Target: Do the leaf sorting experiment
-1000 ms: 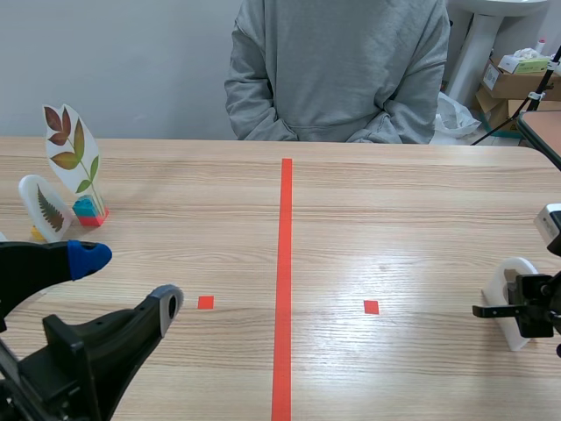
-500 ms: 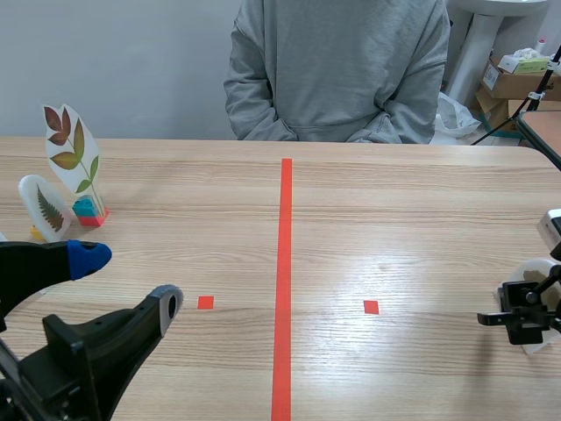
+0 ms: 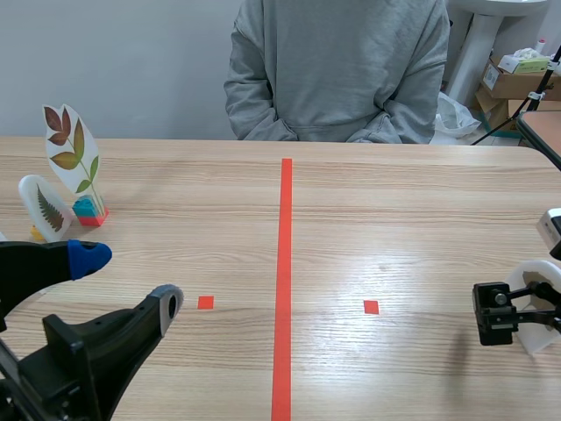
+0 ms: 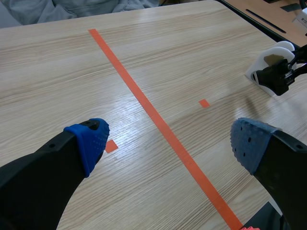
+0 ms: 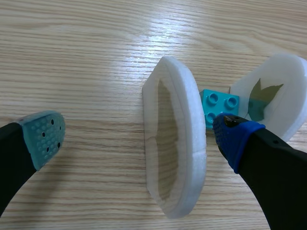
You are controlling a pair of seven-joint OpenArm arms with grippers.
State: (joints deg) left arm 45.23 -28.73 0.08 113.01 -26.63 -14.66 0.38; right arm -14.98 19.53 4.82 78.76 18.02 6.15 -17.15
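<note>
SCENE: left tool spread, empty, high at near-left; right tool at white leaf plaque, far right of surface | L-WRIST: left tool wide, nothing betw | R-WRIST: right tool spread astride plaque, not pinching; plaque stands on edge, prob light, stiff, smooth, tippy; take across flat faces, mid-height, gentle squeeze

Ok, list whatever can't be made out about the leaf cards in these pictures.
- Right wrist view: the near white card stands edge-on between the right gripper's open fingers, so its leaf is unreadable.
- Same view: one finger covers part of the far card's leaf.
- Scene view: those cards sit largely behind that gripper, at the picture's edge.
</note>
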